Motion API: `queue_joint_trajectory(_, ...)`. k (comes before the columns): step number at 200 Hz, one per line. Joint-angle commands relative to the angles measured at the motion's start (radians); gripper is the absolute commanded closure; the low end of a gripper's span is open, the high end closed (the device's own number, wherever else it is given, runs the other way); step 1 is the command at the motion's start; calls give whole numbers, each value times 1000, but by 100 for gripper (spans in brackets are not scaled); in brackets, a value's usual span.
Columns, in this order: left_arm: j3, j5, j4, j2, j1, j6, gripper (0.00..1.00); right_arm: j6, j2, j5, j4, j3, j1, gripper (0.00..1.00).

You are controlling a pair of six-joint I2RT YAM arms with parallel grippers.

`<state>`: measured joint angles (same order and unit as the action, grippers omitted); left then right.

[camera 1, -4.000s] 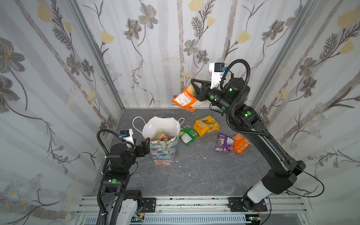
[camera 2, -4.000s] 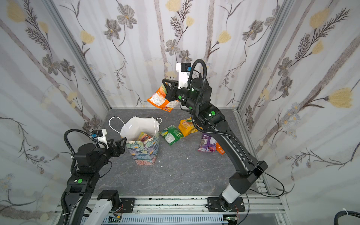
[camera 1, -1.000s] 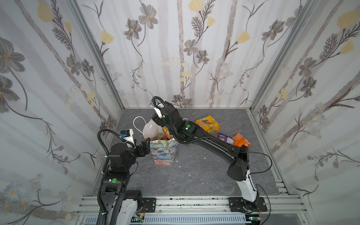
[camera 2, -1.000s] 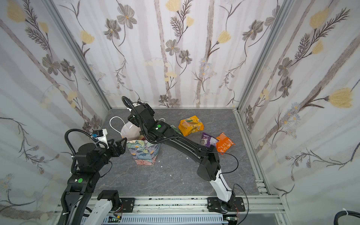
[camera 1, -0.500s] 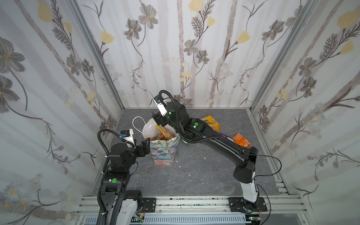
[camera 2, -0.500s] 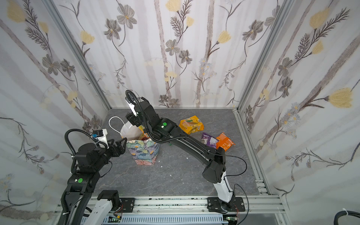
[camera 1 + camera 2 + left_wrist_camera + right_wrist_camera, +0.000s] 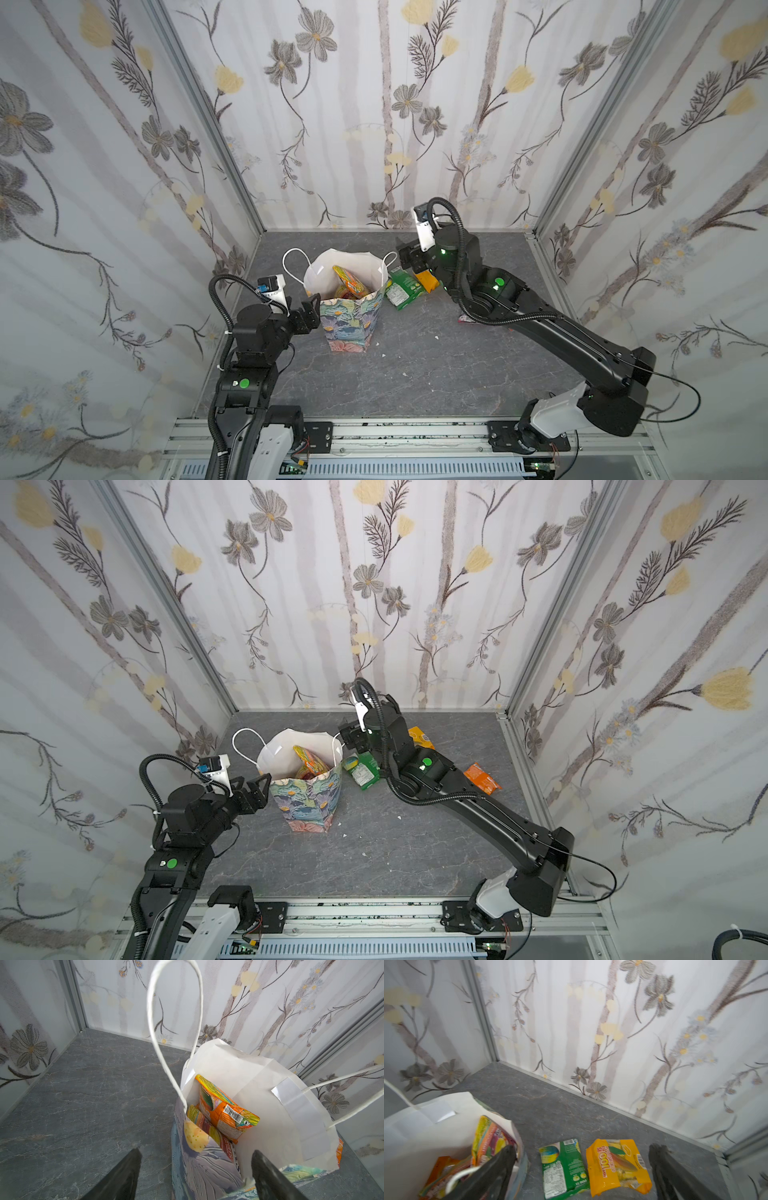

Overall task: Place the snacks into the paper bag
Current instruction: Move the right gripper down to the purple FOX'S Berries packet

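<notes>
The paper bag [image 7: 351, 328] [image 7: 309, 808] stands upright left of centre, white inside, with orange snacks [image 7: 224, 1113] [image 7: 348, 279] in it. My left gripper [image 7: 311, 311] [image 7: 196, 1151] is open; one finger is outside the bag's near corner and the other is at its rim. My right gripper [image 7: 409, 259] [image 7: 583, 1148] is open and empty, hovering just right of the bag's mouth [image 7: 425, 1130]. A green packet [image 7: 564, 1167] [image 7: 365, 771] and a yellow-orange packet [image 7: 616, 1165] [image 7: 422, 737] lie on the floor below it. An orange packet [image 7: 482, 777] lies farther right.
Floral wallpapered walls close in the grey floor [image 7: 415, 374] at the back and on both sides. The bag's white cord handle [image 7: 293, 266] loops out to its left. Small white crumbs [image 7: 436, 337] dot the floor. An aluminium rail [image 7: 395, 432] runs along the front edge.
My right gripper brought an orange packet down from the air into the bag, let it go, opened wide and drew back to the right. The left arm has not moved.
</notes>
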<state>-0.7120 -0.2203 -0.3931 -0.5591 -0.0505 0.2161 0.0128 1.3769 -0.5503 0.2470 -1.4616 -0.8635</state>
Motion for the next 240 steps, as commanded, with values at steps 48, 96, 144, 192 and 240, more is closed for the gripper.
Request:
queue_joint_trajectory(48, -3, 41, 21, -12, 0, 3, 17, 271, -168, 20, 115, 327, 219, 1)
queue_joint_trajectory(96, -23, 73, -9, 4, -1, 3, 17, 324, -161, -28, 157, 467, 263, 0)
queue_joint_trajectory(144, -19, 89, -9, 6, -2, 3, 17, 342, -146, -23, 137, 504, 293, 1)
queue_joint_trajectory(192, -8, 81, -1, 16, -1, 6, 17, 364, -74, 37, 124, 552, 350, 0)
queue_joint_trajectory(240, -5, 75, 2, 17, -1, 8, 17, 389, 31, 79, 93, 587, 390, 0)
